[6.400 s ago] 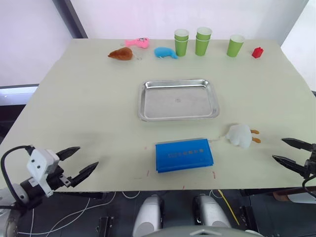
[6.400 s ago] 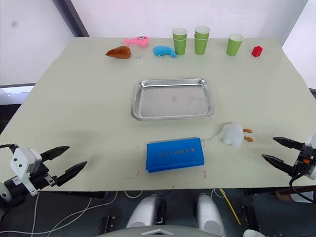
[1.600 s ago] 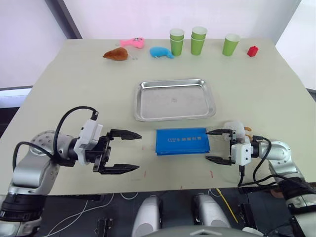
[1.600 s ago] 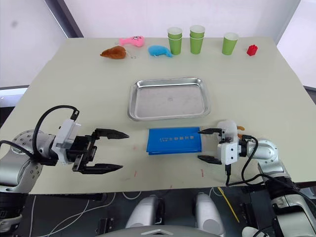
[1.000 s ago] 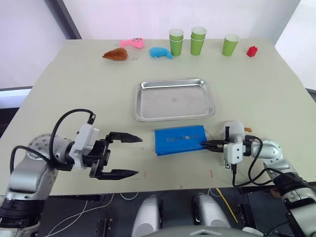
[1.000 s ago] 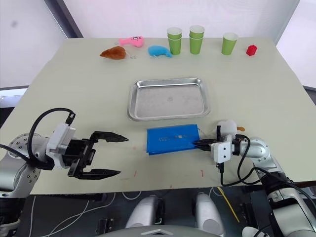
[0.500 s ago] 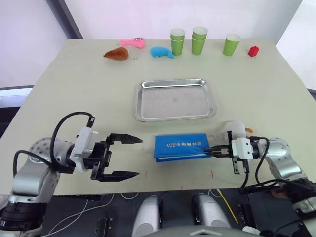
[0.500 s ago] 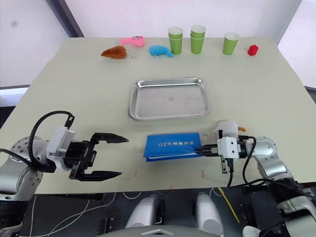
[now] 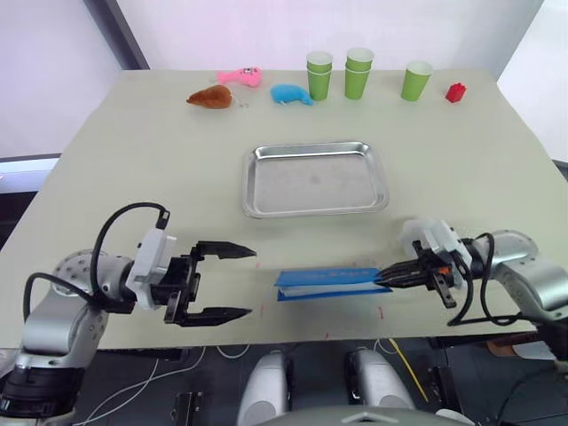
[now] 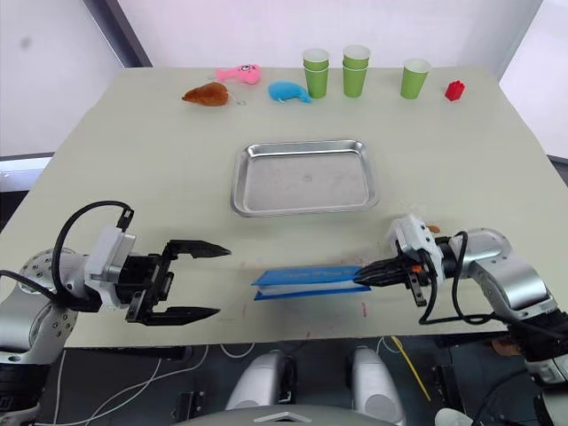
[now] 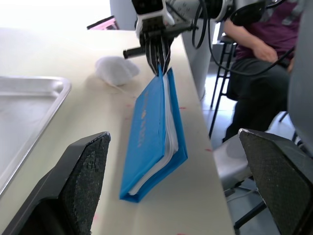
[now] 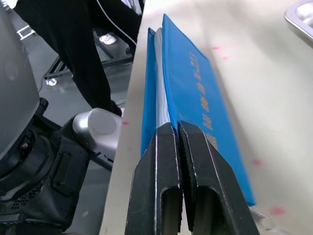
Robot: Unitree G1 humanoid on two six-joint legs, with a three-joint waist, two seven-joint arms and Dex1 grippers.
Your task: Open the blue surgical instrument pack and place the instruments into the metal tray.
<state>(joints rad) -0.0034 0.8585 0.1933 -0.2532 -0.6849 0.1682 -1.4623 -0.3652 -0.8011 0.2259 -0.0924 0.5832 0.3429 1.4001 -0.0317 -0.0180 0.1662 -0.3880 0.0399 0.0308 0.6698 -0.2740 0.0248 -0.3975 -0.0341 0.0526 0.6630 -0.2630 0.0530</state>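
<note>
Blue surgical instrument pack (image 9: 327, 283): near front edge of surface (image 9: 133, 169), short of empty metal tray (image 9: 317, 179), cover edge pinched by right hand (image 9: 387, 278), left hand (image 9: 238, 282) spread beside; advise lifting cover slowly while left pins lower half.

The instruments sit hidden inside the blue surgical instrument pack (image 9: 327, 282) — just its pale lining peeks out. A person (image 11: 264, 29) at two o'clock is cut off — no head shows.
</note>
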